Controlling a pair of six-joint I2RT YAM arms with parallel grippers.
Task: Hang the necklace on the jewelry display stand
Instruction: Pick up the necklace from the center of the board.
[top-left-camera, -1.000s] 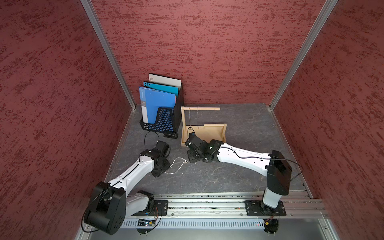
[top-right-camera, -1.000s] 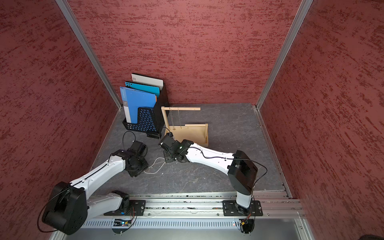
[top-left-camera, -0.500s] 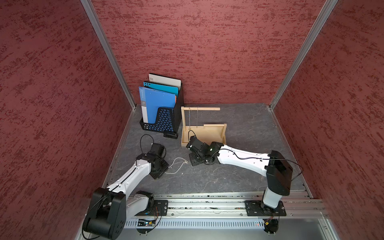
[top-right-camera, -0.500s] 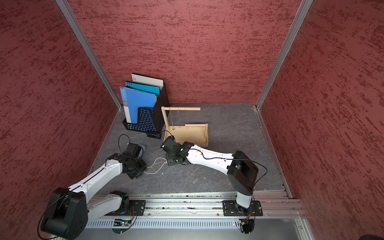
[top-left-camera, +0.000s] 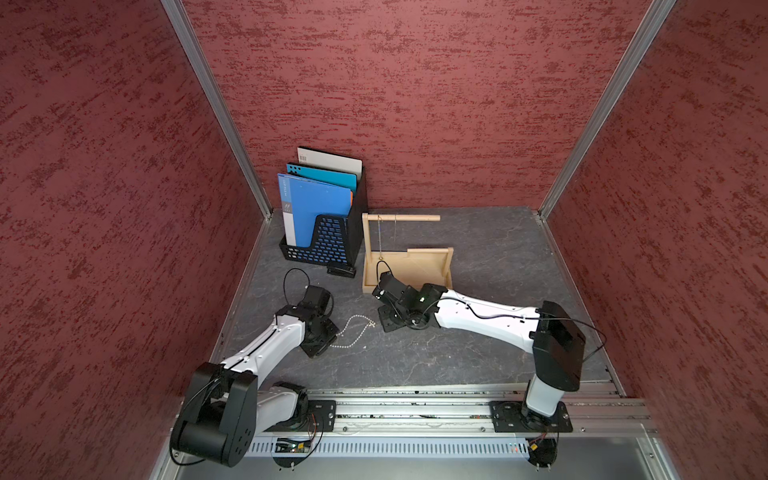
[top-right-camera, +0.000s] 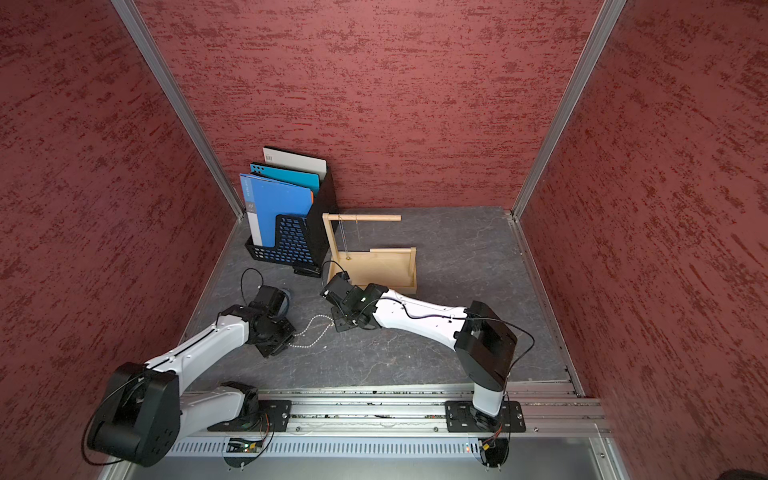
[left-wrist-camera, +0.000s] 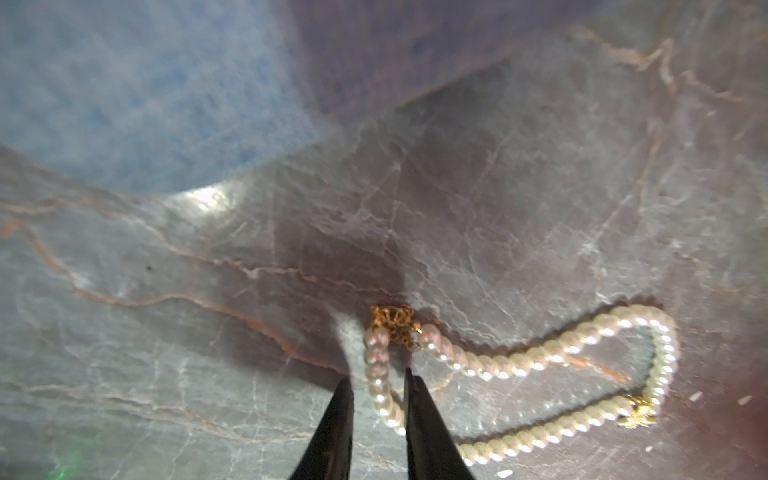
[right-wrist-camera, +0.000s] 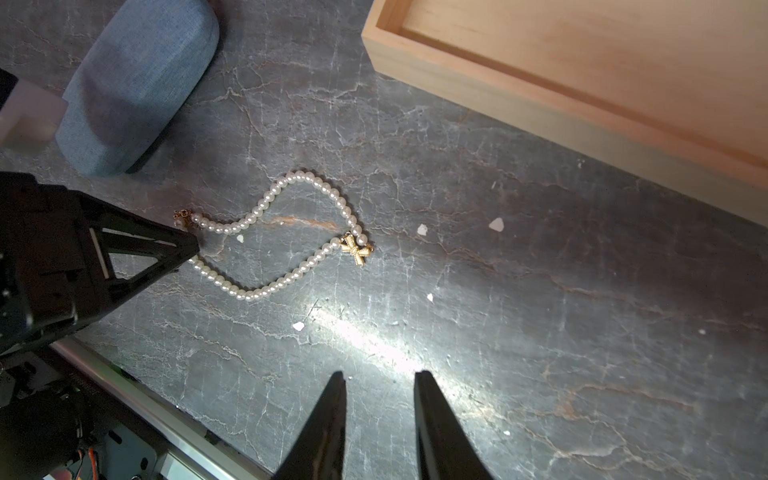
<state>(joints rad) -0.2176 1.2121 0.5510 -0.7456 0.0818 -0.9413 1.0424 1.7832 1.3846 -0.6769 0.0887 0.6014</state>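
Grey veined tabletop (right-wrist-camera: 540, 332) inside red textured walls (top-left-camera: 415, 104); flat on the stone in a loose loop, the necklace (left-wrist-camera: 519, 361) of white pearls, between the two arms' tools in both top views. Left gripper (left-wrist-camera: 378, 382) down at the surface, fingers narrowly parted astride one strand of pearls, a sliver of gap showing on one side, not seen pinching; gold clasp (left-wrist-camera: 392, 322) just beyond the tips; rest of the loop trailing off to one side. Right gripper (right-wrist-camera: 380, 378) spread, nothing between its fingers, over bare stone; gold bow charm (right-wrist-camera: 355, 249) ahead of it, apart. Jewelry display stand (top-left-camera: 365, 245) upright beyond the right gripper, near but not touching; thin chain (top-left-camera: 379, 237) hanging from its crossbar. Blue fabric case (right-wrist-camera: 137, 83) beyond the left gripper; black mesh file rack (top-left-camera: 324, 245) farther back, beside the stand.
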